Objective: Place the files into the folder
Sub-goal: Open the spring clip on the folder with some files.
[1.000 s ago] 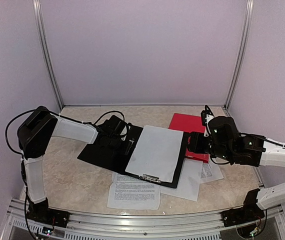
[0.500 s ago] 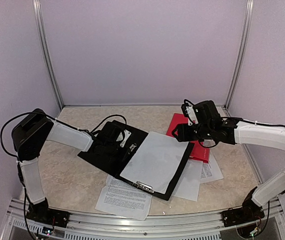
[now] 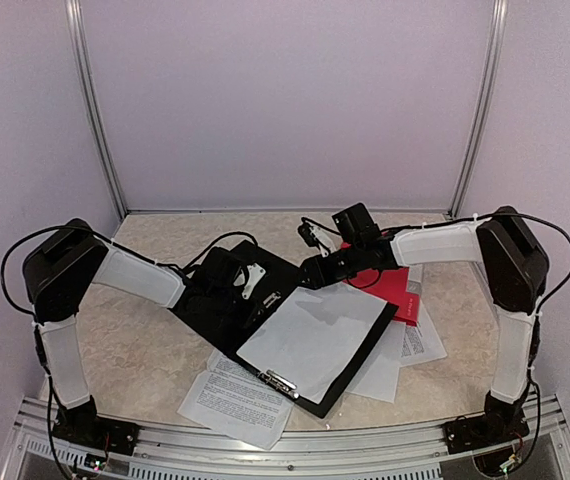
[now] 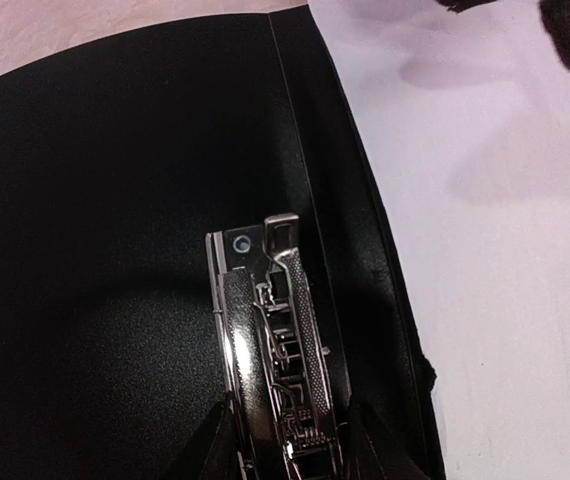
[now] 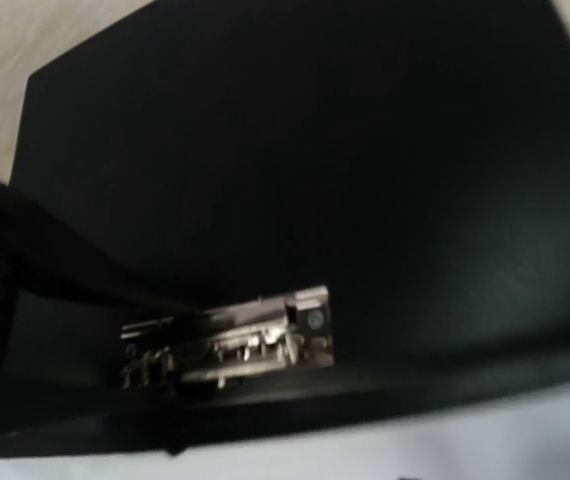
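Note:
A black folder lies open on the table, and its right flap carries one blank white sheet of the files. More files poke out from under it: a printed sheet at the front, and other sheets to the right. My left gripper sits over the spine, its jaws part open on either side of the metal clamp. My right gripper hovers at the folder's far edge, above the sheet. The right wrist view shows the clamp and, at the left edge, one of that gripper's own fingers.
A red booklet lies beside the folder's far right corner, under my right arm. A second metal clip sits at the sheet's near edge. Enclosure walls ring the table, and a metal rail runs along the front.
The right arm has swung left from over the red booklet to the folder's far edge. The left gripper has narrowed onto the clamp. Folder and front printed sheet have turned and slid toward the front left.

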`<move>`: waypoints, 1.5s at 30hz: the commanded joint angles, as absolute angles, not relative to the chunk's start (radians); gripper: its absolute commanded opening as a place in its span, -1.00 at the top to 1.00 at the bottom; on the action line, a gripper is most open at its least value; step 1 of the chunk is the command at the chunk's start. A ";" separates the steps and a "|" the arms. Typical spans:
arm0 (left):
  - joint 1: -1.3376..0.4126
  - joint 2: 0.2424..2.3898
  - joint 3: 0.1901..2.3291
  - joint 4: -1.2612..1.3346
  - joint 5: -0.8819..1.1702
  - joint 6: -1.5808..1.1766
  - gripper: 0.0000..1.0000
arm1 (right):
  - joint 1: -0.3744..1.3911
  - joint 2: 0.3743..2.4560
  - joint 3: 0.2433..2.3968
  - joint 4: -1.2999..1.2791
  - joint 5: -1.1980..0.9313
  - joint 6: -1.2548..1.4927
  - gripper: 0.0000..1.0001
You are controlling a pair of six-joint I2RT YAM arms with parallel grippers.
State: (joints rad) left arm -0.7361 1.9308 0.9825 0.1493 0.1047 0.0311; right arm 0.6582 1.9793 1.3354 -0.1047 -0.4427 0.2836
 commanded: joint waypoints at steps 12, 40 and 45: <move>-0.746 1.955 0.976 0.140 0.158 0.005 0.28 | 0.644 2.229 1.566 -0.216 -0.630 0.139 0.22; -0.761 1.999 0.998 0.114 0.167 -0.016 0.30 | 0.634 2.311 1.630 -0.230 -0.676 0.091 0.49; -0.761 2.005 1.003 0.104 0.165 -0.014 0.30 | 0.632 2.311 1.634 -0.230 -0.690 0.093 0.53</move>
